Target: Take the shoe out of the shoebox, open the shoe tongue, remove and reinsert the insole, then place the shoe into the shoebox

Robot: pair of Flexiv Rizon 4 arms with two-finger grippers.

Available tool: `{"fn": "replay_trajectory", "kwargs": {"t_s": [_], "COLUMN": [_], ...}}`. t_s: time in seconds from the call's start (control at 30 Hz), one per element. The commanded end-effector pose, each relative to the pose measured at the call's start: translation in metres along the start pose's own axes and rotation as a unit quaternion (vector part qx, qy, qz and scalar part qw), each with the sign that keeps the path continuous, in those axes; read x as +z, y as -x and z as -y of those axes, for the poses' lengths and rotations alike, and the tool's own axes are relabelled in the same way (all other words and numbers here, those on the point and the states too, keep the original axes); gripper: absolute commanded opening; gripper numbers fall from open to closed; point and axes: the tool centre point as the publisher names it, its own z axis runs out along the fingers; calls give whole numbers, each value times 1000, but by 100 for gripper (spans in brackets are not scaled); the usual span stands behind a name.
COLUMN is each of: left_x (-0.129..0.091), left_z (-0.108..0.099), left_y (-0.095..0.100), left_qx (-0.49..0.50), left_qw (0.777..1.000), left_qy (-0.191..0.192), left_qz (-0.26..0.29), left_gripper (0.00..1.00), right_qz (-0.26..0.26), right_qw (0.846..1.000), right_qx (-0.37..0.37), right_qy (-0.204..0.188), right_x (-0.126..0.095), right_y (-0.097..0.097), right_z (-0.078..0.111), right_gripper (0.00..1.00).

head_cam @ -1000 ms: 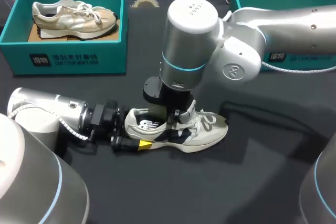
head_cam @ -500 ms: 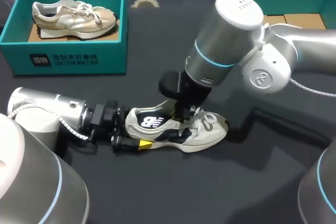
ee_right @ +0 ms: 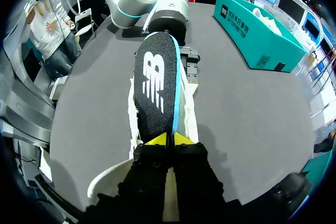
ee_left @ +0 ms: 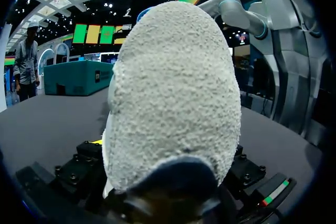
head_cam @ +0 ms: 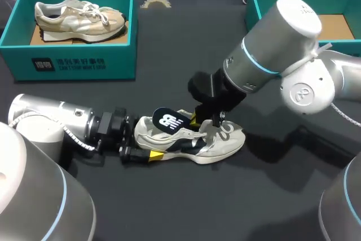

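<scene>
A white and grey shoe [head_cam: 220, 142] lies on its sole on the dark table [head_cam: 169, 207]. My left gripper [head_cam: 145, 142] holds its heel, one yellow-tipped finger on each side. In the left wrist view the fuzzy heel [ee_left: 173, 93] fills the space between the fingers. My right gripper [head_cam: 197, 121] is shut on one end of the dark insole [head_cam: 168, 121], which tilts up out of the shoe's opening. Seen from the right wrist, the yellow tips [ee_right: 169, 140] pinch the insole [ee_right: 155, 82], which stretches ahead over the shoe [ee_right: 134, 114] toward my left arm [ee_right: 157, 3].
A teal shoebox [head_cam: 73, 60] at the back left holds a beige shoe [head_cam: 79, 18]. A second teal shoebox [head_cam: 265, 1] stands at the back right behind my right arm. That left box [ee_right: 252, 40] also shows in the right wrist view.
My right arm has swung to the right and drawn the insole up out of the shoe, so its logo side now shows above the opening. The shoe and left arm stayed put.
</scene>
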Motion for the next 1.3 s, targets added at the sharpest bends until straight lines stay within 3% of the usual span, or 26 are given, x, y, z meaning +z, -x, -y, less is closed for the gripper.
{"fn": "replay_trajectory", "kwargs": {"t_s": [0.03, 0.53, 1.2, 1.27, 1.3], "left_x": [0, 0, 0, 0, 0], "left_z": [-2, -2, -2, -2, -2], "left_y": [1, 1, 1, 1, 1], "left_qx": [0, 0, 0, 0, 0], "left_qw": [1000, 1000, 1000, 1000, 1000], "left_qy": [0, 0, 0, 0, 0], "left_qz": [0, 0, 0, 0, 0], "left_gripper": [0, 0, 0, 0, 0], "right_qz": [-1, -22, -61, -65, -66], "right_qw": [999, 995, 990, 990, 990], "right_qx": [-18, -97, -129, -126, -124], "right_qy": [46, -9, -18, -20, -20], "right_x": [-6, 4, 7, 8, 7], "right_y": [-6, -10, -18, -18, -18], "right_z": [2, -51, -83, -83, -83], "right_gripper": [0, 0, 0, 13, 34]}}
